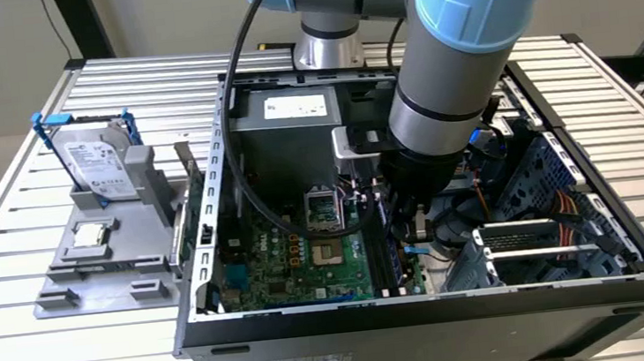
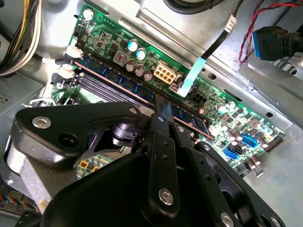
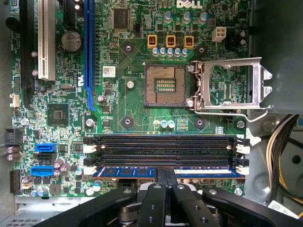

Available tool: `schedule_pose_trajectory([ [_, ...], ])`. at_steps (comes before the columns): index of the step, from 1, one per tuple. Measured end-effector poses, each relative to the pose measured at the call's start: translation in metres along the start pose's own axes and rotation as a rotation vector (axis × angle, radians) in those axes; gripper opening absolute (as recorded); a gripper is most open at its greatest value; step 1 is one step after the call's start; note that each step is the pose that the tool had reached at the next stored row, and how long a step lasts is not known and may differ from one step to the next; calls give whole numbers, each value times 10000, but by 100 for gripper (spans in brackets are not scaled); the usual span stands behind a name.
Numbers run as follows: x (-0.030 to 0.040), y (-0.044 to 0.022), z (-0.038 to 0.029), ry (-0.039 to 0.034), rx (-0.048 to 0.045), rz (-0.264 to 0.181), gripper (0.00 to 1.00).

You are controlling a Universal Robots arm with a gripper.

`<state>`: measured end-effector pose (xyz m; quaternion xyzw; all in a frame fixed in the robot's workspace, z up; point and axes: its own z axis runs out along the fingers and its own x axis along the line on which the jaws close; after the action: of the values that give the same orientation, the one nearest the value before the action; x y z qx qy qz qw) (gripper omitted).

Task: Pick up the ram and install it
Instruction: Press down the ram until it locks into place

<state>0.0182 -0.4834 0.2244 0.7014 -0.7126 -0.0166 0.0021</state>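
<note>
The ram (image 3: pixel 128 172) is a long blue stick standing on edge in the outermost of the black memory slots (image 3: pixel 165 140) on the green motherboard. In the second wrist view the ram (image 2: pixel 113 75) runs slantwise along that slot beside several capacitors. My gripper (image 3: pixel 166 174) is shut on the ram at about its middle, with the black fingers (image 3: pixel 161 178) pressed to either side of it. Seen in the second wrist view, the gripper (image 2: pixel 163 111) comes down onto the stick's top edge. In the exterior view the gripper (image 1: pixel 403 226) reaches down inside the open computer case (image 1: pixel 429 312).
The processor socket (image 3: pixel 163 85) lies open, its metal frame (image 3: pixel 232 85) swung aside. White and yellow cables (image 3: pixel 279 156) hang past one end of the slots. Outside the case, a grey fixture (image 1: pixel 105 255) holds a hard drive (image 1: pixel 96 162) and a small silver chip (image 1: pixel 91 235).
</note>
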Motion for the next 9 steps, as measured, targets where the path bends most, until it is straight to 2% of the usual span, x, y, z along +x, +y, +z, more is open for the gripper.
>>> schedule_pose_trajectory([
  [9, 1, 0, 19, 5, -1, 0, 0],
])
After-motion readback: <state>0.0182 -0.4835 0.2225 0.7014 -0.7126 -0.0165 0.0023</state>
